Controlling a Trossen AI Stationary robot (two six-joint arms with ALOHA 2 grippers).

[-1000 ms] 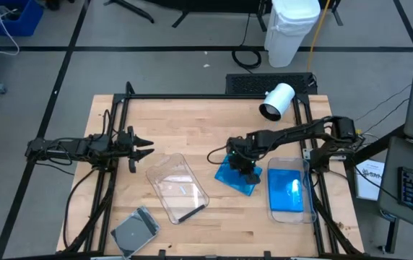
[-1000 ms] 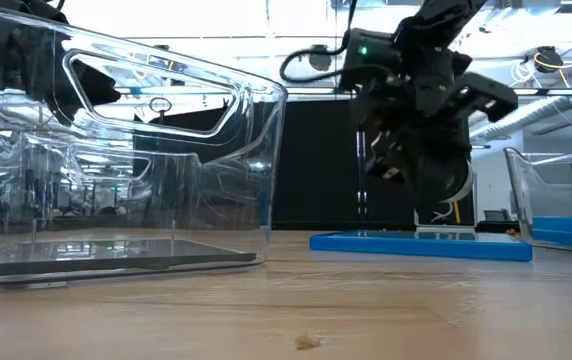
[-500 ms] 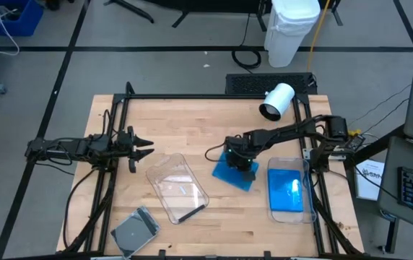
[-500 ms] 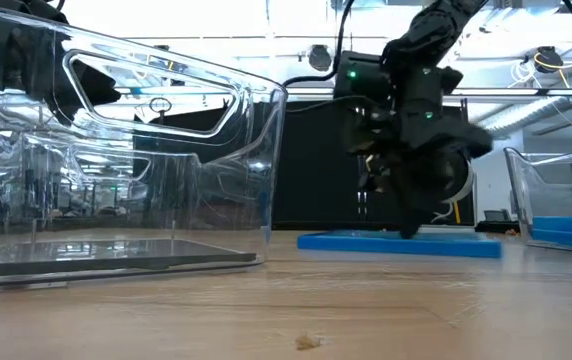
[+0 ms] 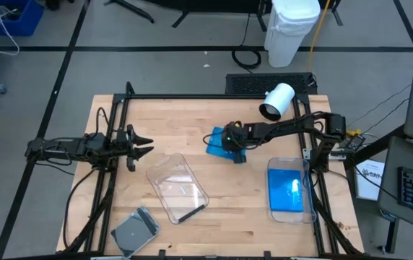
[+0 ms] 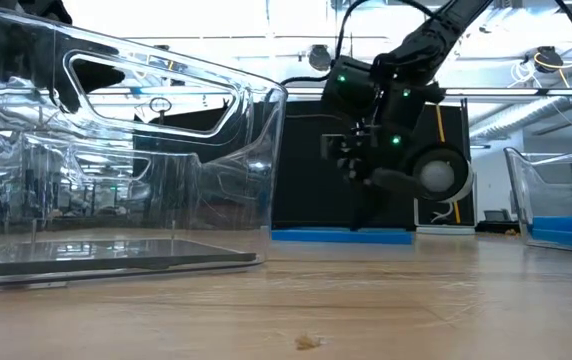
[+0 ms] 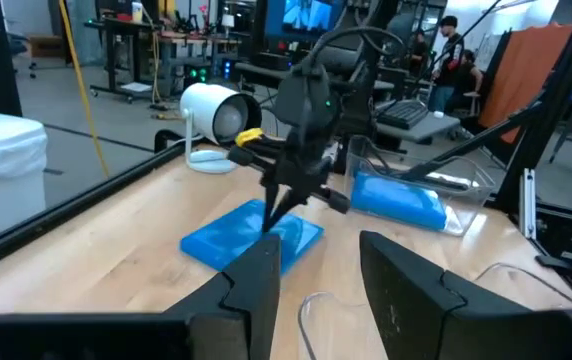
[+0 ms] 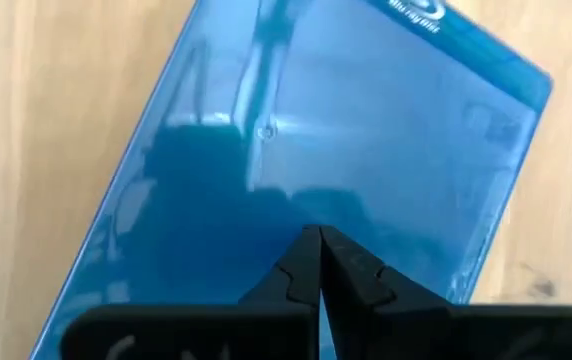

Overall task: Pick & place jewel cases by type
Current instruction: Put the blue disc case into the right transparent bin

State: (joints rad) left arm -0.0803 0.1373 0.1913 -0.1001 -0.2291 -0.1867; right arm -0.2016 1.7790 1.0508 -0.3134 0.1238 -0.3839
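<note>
A bright blue jewel case lies flat on the wood near the table's middle; it also shows in the low view and the right wrist view. My right gripper stands over it, shut. Two more blue cases lie in the clear tub at the right edge. Another clear tub lies left of centre with a dark case in it. A grey case lies at the near left. My left gripper waits open at the left, touching nothing. My right gripper presses its shut fingertips down on the blue case's top face, away from its printed edge. The fingers come from above, pointing down. The case lies flat on the table under them.
A white cylindrical lamp lies at the far right of the table, and a white bin stands beyond the far edge. Black frame rails run along the table's sides. Bare wood lies between the two tubs.
My right gripper has moved toward the table's left and far edge, staying shut. The blue jewel case has slid along the table with it, from beside the right tub toward the middle of the table, and has turned a little.
</note>
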